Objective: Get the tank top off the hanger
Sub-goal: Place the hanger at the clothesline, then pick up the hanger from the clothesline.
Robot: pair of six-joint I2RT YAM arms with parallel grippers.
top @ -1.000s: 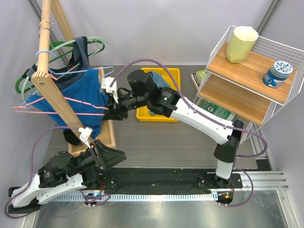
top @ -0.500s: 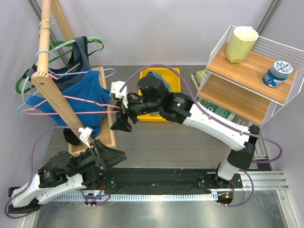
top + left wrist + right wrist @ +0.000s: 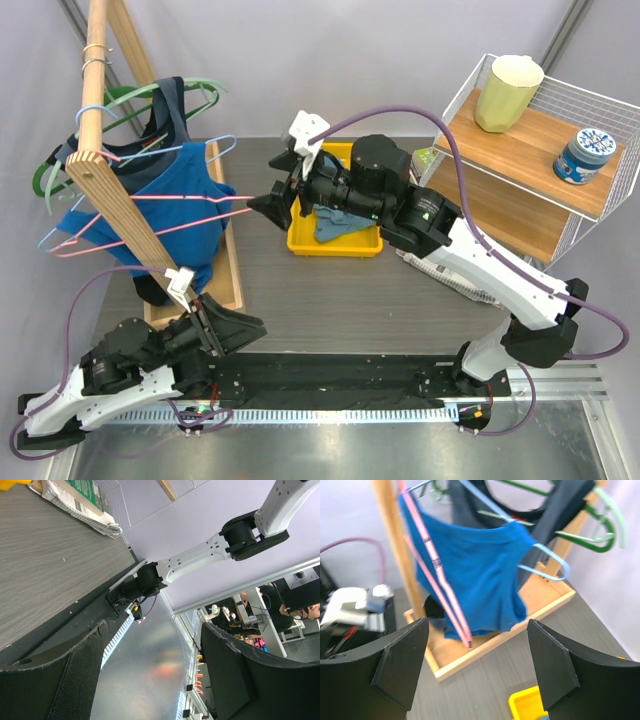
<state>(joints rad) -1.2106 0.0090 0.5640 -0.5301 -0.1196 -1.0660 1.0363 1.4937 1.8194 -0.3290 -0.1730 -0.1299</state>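
Two grippers released and empty, left gripper [image 3: 152, 630], right gripper [image 3: 477, 627], grey woodgrain table [image 3: 400, 300], lilac walls [image 3: 350, 60], wire shelf [image 3: 530, 135]

Dark grey, wood-grained table [image 3: 340, 300] beneath everything. At the far left corner, a shallow wooden tray [image 3: 237, 285], flat on the surface. Toward the middle of the far edge, a yellow bin [image 3: 340, 247], near the tray but apart from it. At the far right corner, a white wire shelf [image 3: 500, 208] with two wooden boards. On the upper board, a pale yellow-green cup [image 3: 510, 92] and, well apart toward the right edge, a blue tin [image 3: 585, 155]. Near the shelf's foot, flat on the table, a green-printed package [image 3: 87, 490]. Along the near edge, a black base plate [image 3: 340, 375], then a bare metal strip [image 3: 330, 450].
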